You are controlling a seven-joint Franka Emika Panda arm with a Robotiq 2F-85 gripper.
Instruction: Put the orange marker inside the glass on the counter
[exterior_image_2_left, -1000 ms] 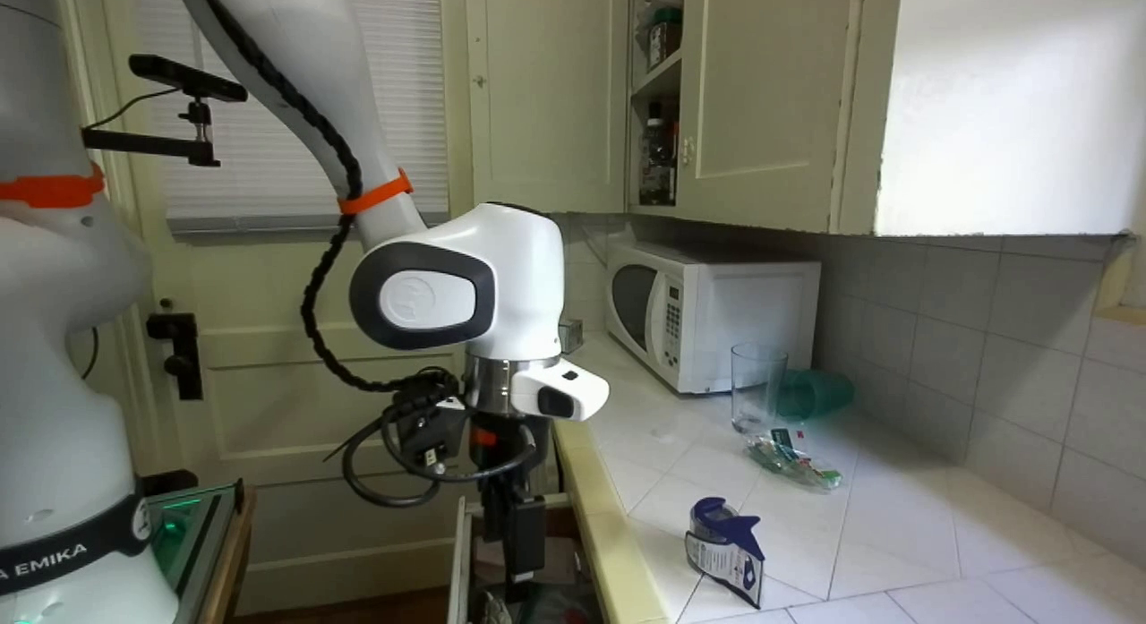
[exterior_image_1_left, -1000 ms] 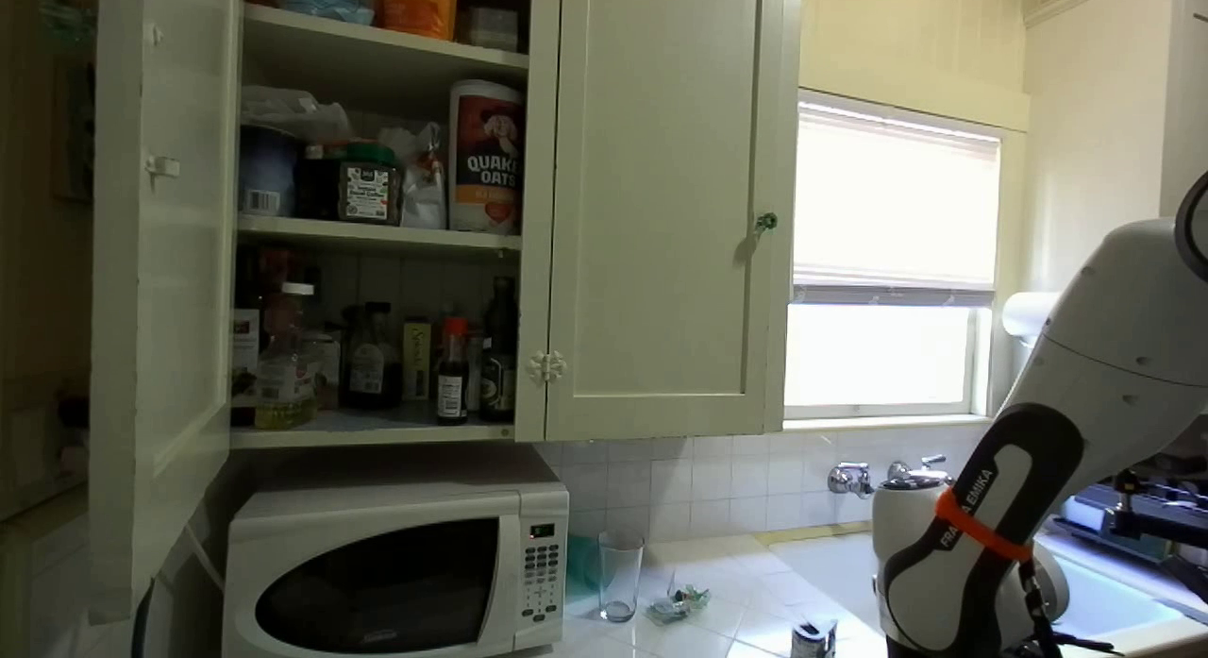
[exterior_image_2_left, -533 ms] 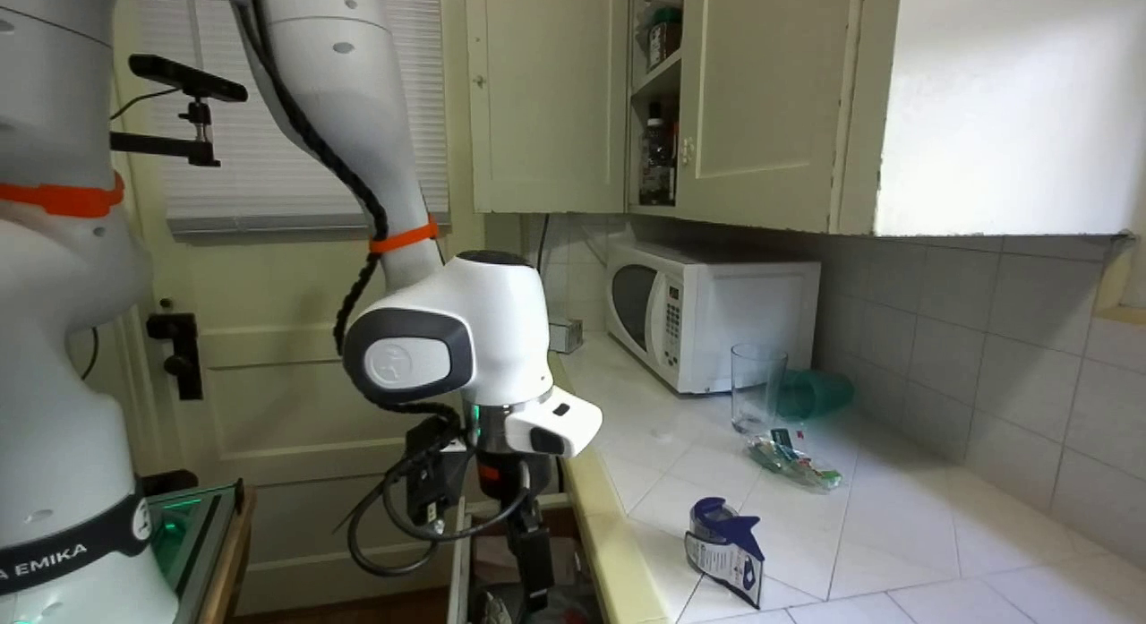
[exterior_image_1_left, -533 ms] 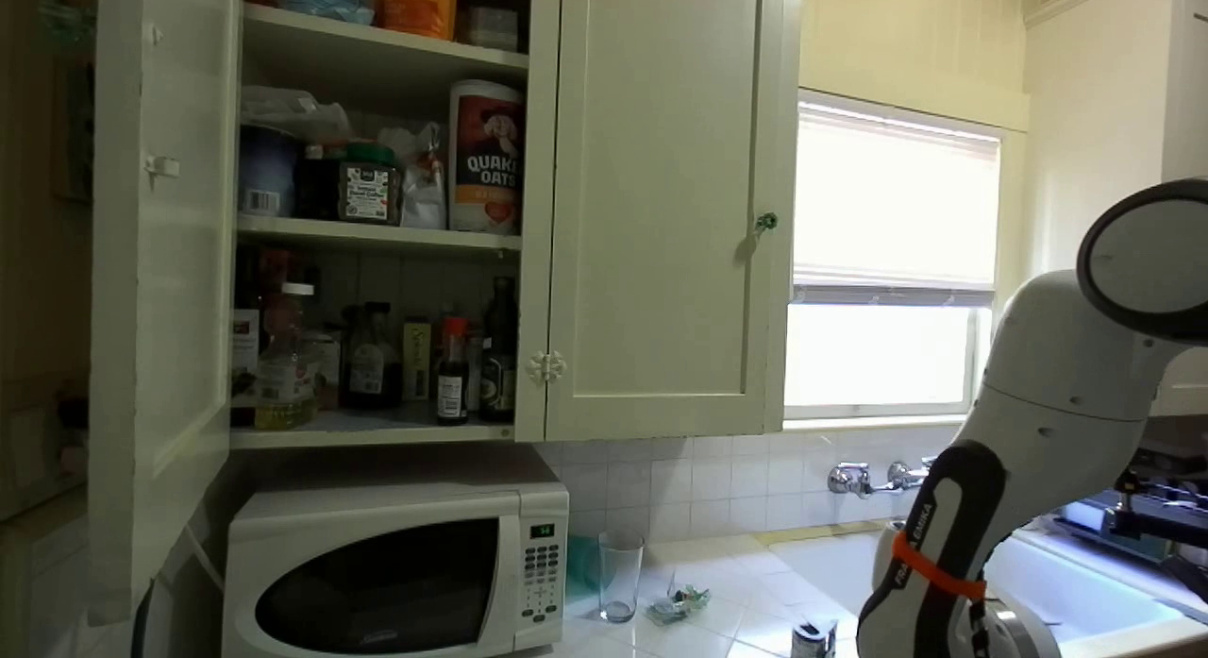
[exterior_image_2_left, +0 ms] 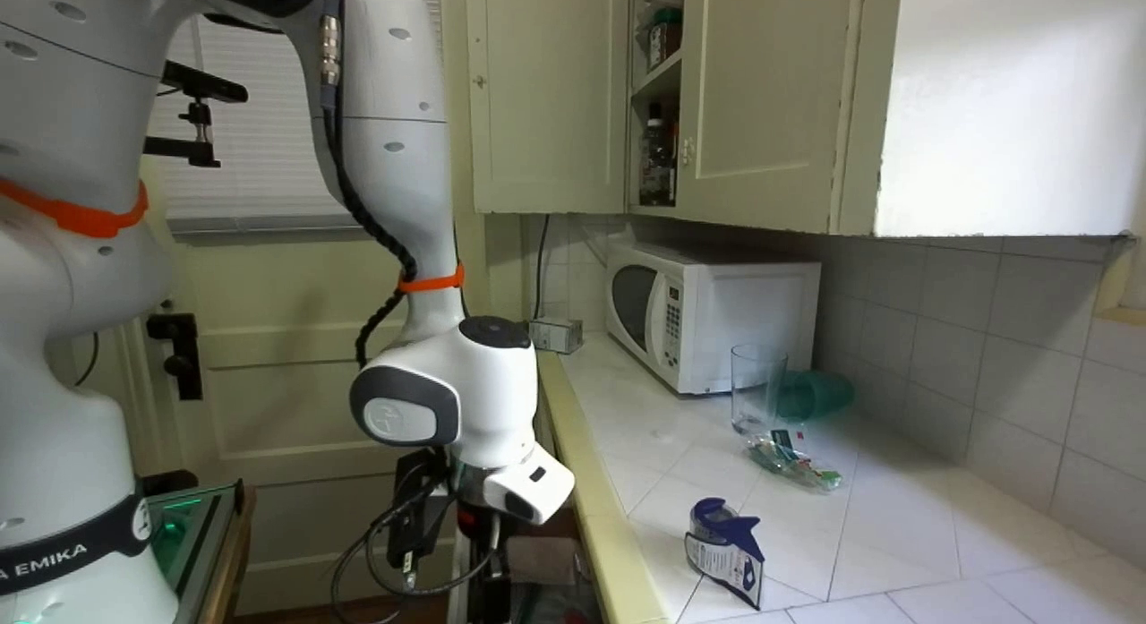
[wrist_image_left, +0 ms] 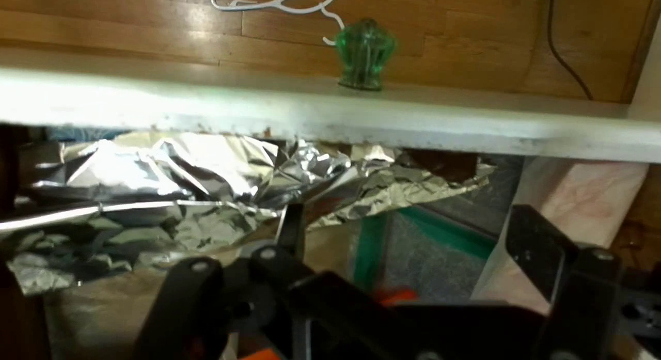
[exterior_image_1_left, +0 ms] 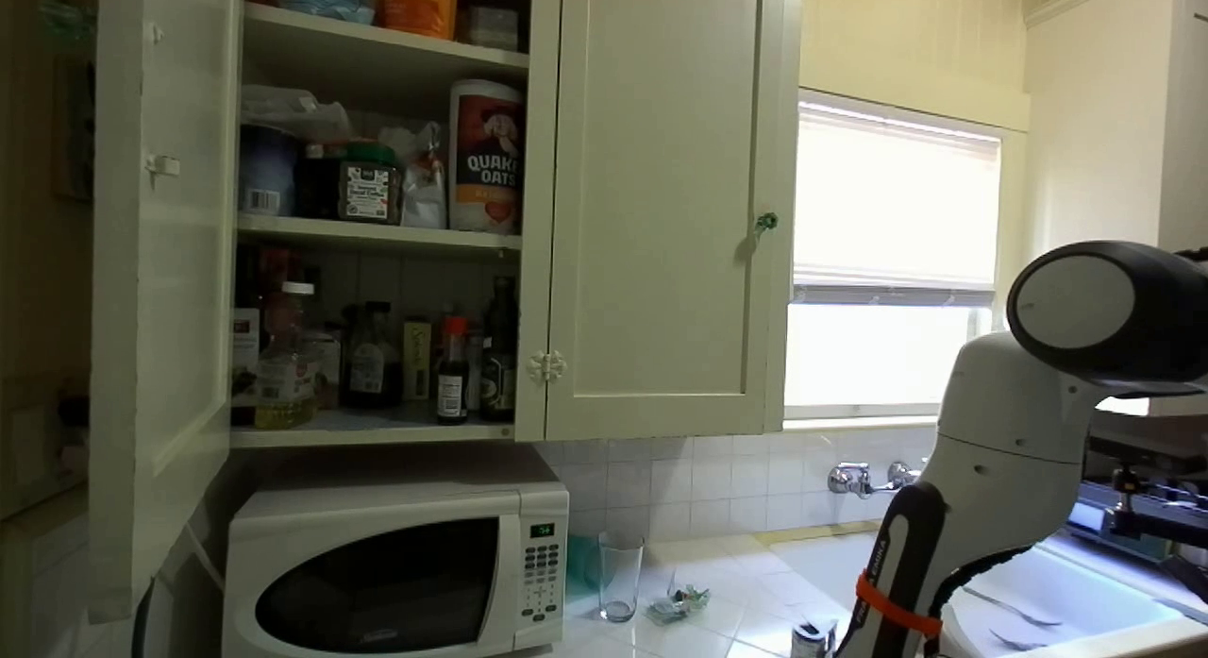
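Below the counter's edge (exterior_image_2_left: 598, 525), the empty, wide-spread gripper (wrist_image_left: 408, 231) sinks deeper into the drawer (wrist_image_left: 413, 127), presumably for the marker

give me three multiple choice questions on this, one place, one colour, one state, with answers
1. Where is the clear drinking glass?
A) on the pale tiled counter by the white microwave
B) atop the microwave
C) inside the microwave

2. What colour is the wrist view's faceted translucent knob?
A) red
B) blue
C) green

3. How is the black claw?
A) shut
B) open
C) gripping the glass

1 A: both exterior views show it there.
2 C: its facets show green.
3 B: the wrist view shows its fingers apart.
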